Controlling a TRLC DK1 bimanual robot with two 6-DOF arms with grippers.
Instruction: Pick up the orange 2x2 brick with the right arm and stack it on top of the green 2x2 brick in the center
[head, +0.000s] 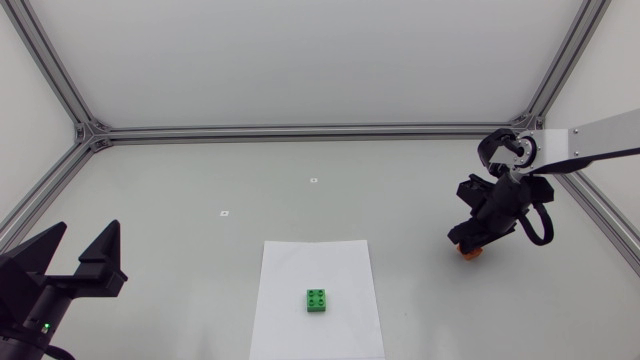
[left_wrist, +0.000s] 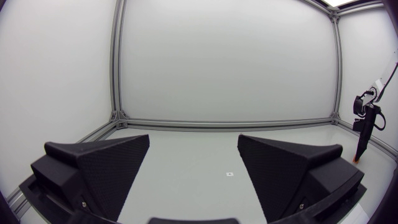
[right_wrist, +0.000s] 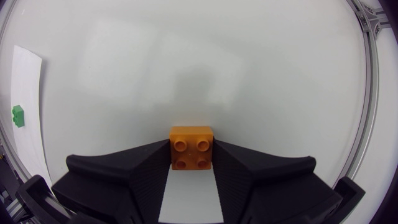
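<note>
The orange 2x2 brick (right_wrist: 192, 147) sits studs-up between the fingers of my right gripper (right_wrist: 192, 149), and both fingers press its sides. In the head view the same gripper (head: 472, 243) points down at the table's right side with the orange brick (head: 470, 253) showing just below it. The green 2x2 brick (head: 318, 300) lies on a white sheet of paper (head: 300, 265) in the middle front, well to the left of the right gripper; it also shows as the green brick (right_wrist: 18, 116) far off to the side. My left gripper (head: 85, 242) rests open at the front left, holding nothing.
Aluminium frame rails (head: 300, 131) border the table at the back and sides. Two small white markers (head: 313, 180) lie on the grey surface behind the paper. From the left wrist view my right arm (left_wrist: 364, 121) is visible far across the table.
</note>
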